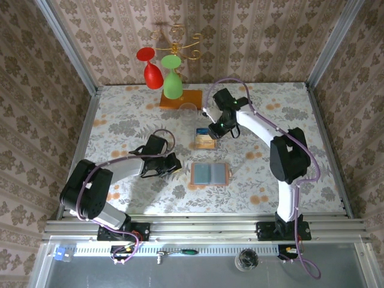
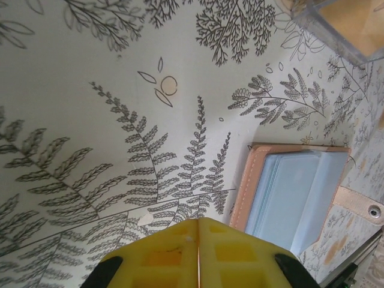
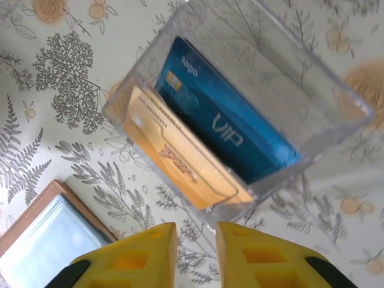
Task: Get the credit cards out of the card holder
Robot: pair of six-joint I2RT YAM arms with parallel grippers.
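Two credit cards [image 3: 234,135] stood in one clear box [image 3: 270,57]; one card holder [image 1: 210,174] lay open; right gripper [image 3: 196,252] hung slightly parted, empty; left gripper [image 2: 198,255] sat closed, empty.

We find the card holder [image 1: 210,174] lying open and flat at centre frame, grey-blue pockets facing up. Two credit cards [image 3: 240,135], one teal-blue and one tan-orange, stand on edge inside a clear box [image 3: 351,111].

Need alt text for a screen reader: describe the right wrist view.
A clear box holds a teal-blue VIP card and a tan-orange card. Below it, the right gripper stands slightly open; the open card holder lies lower left.
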